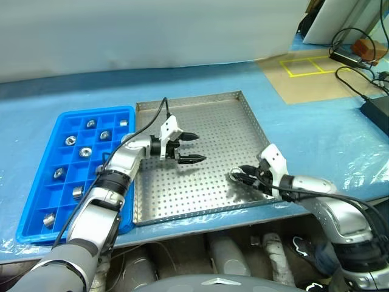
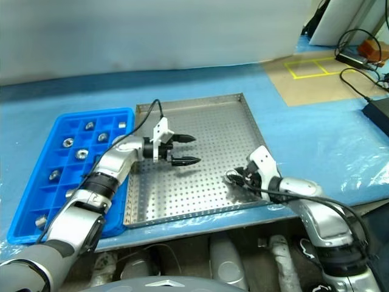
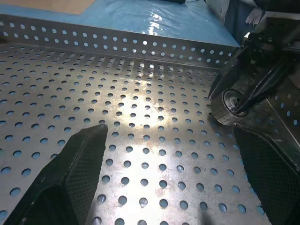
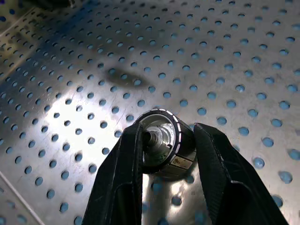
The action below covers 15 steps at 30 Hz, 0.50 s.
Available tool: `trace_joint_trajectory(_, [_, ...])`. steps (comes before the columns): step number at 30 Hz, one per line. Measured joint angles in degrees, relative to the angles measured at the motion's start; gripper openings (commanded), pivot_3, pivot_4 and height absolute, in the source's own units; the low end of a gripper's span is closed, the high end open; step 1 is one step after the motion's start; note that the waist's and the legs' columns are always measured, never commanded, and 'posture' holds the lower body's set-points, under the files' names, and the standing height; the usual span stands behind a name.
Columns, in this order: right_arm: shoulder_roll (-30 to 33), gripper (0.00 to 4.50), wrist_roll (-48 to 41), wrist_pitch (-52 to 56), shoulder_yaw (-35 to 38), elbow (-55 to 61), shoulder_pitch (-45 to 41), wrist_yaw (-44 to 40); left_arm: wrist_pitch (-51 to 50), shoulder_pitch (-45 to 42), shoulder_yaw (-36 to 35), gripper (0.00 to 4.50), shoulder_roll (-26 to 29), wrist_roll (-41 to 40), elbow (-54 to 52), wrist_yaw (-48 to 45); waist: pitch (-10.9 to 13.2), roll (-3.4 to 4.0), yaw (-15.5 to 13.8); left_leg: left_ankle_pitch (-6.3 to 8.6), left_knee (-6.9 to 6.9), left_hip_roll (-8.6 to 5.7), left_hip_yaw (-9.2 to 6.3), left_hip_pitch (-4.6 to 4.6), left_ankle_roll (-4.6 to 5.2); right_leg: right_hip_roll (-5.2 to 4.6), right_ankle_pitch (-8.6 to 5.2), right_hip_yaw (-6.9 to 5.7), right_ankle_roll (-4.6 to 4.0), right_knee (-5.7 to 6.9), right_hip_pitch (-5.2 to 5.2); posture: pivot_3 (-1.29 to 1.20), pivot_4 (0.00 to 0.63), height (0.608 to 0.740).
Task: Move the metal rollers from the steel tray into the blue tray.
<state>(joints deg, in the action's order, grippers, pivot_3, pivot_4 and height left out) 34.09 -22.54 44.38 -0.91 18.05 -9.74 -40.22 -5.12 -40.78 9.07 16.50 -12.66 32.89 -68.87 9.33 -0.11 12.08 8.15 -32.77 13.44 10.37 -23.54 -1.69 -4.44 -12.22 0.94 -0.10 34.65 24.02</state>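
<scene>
One metal roller sits clamped between the two black fingers of the right gripper, low over the perforated floor of the steel tray near its front right corner; from the head the fingers hide most of it, so whether it touches the floor I cannot tell. At about nine o'clock from it the left gripper hangs over the tray's middle, fingers wide apart and empty. Further toward nine o'clock the blue tray holds other rollers in separate compartments, on a light blue table sheet with cables at two o'clock.
</scene>
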Motion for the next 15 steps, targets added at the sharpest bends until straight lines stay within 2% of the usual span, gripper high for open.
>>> trace_joint_trajectory(7, [-7.6,1.24,0.1,-7.8,-1.4,-13.6,-17.1,-3.4,-7.4,8.6,-7.4,4.50,3.7,-5.1,-16.4,7.5,0.1,0.08,-2.8,-0.06,0.11,0.19,-0.04,0.01,-0.09,0.01,0.03,-0.16,-0.06,0.14,0.10,-0.22,0.150,0.740])
trace_joint_trajectory(15, [-17.5,1.24,0.0,-13.0,-8.4,-27.0,-28.4,-13.0,-15.7,24.2,-17.4,4.50,9.6,-9.5,-36.8,18.3,0.1,0.18,-11.6,-0.24,0.74,0.41,-0.10,0.02,-0.46,0.06,-0.16,-0.64,-0.38,0.14,0.23,0.08,0.150,0.740])
